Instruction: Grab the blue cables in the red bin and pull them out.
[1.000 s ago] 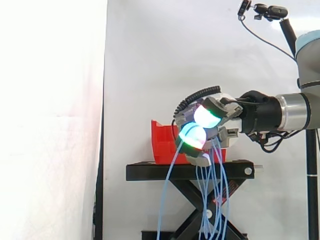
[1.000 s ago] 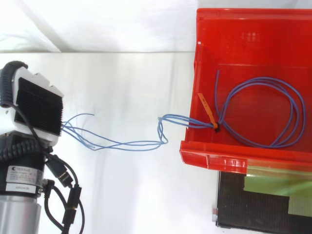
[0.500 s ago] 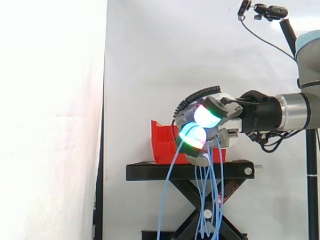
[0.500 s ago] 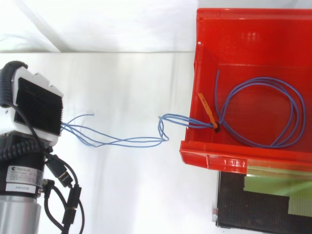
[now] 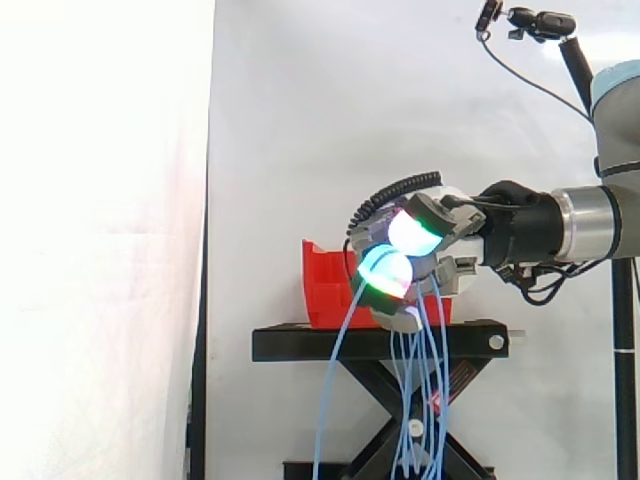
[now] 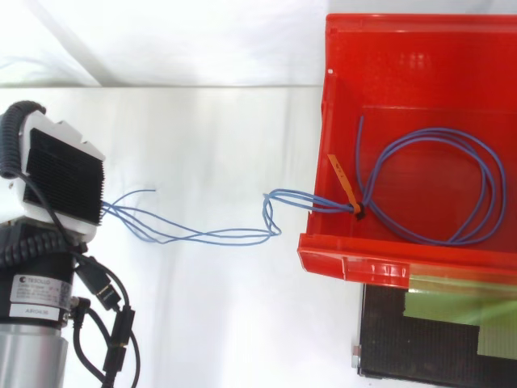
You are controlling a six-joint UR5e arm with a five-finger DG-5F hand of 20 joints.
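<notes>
In the side view my hand (image 5: 425, 250) hovers in front of the red bin (image 5: 325, 290), above the stand's edge, its fingers curled round a bundle of thin blue cables (image 5: 326, 400) that hang straight down past the stand. From above, the hand (image 6: 60, 182) is far left of the bin (image 6: 388, 263), and the held strands (image 6: 202, 237) trail right toward it. The looped rest of the same blue bundle (image 6: 323, 204), bound with an orange tie (image 6: 343, 182), lies inside the bin with its strands running over the left wall to the hand.
The bin sits on a black scissor stand (image 5: 380, 343) before the white curtain. A black plate with a greenish patch (image 6: 436, 339) lies below the bin in the top view. A white surface spreads between hand and bin.
The hanging cables sway a little under the hand. Hand, bin and the looped part of the bundle stay where they were.
</notes>
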